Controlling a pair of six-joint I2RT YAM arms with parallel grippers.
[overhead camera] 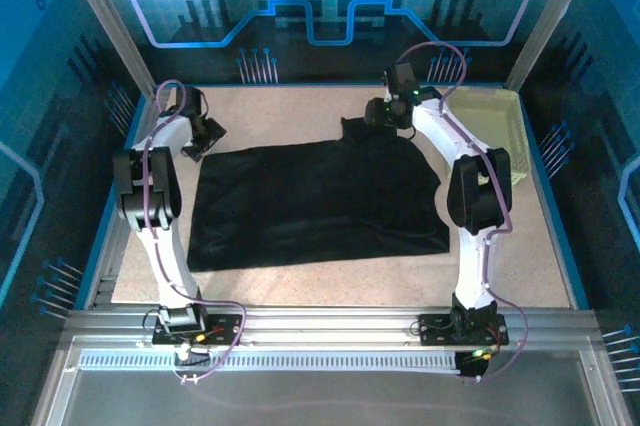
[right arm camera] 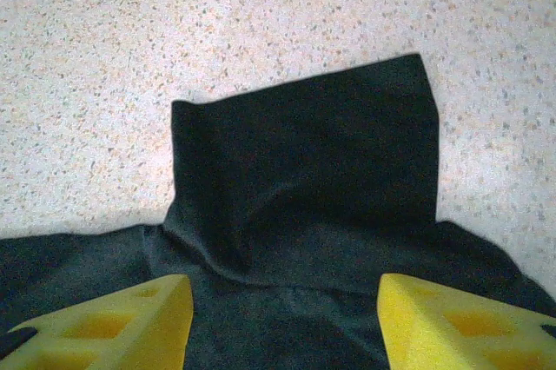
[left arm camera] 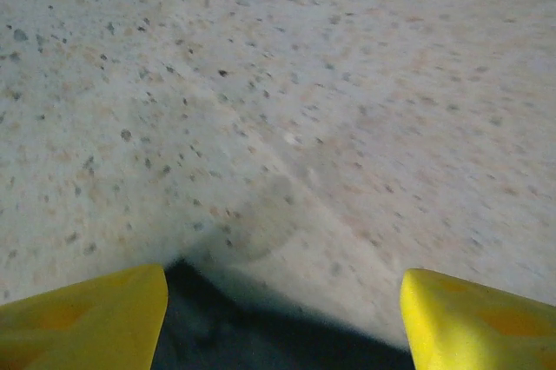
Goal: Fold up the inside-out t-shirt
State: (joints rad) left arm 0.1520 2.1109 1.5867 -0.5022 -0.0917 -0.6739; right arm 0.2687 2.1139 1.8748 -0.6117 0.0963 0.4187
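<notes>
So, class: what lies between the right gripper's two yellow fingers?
The right wrist view shows the black t-shirt there, a flap sticking out ahead; the right gripper is open.

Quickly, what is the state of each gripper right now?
Left gripper: open, gripping nothing.
Right gripper: open above the black t-shirt, gripping nothing.

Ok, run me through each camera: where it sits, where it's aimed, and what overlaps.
Top external: above and behind, looking down on left arm, right arm, black t-shirt.
Left wrist: on left arm, facing table; yellow fingers, t-shirt edge.
Right wrist: on right arm, facing t-shirt's protruding flap; yellow fingers.
Shared: t-shirt, all three.
</notes>
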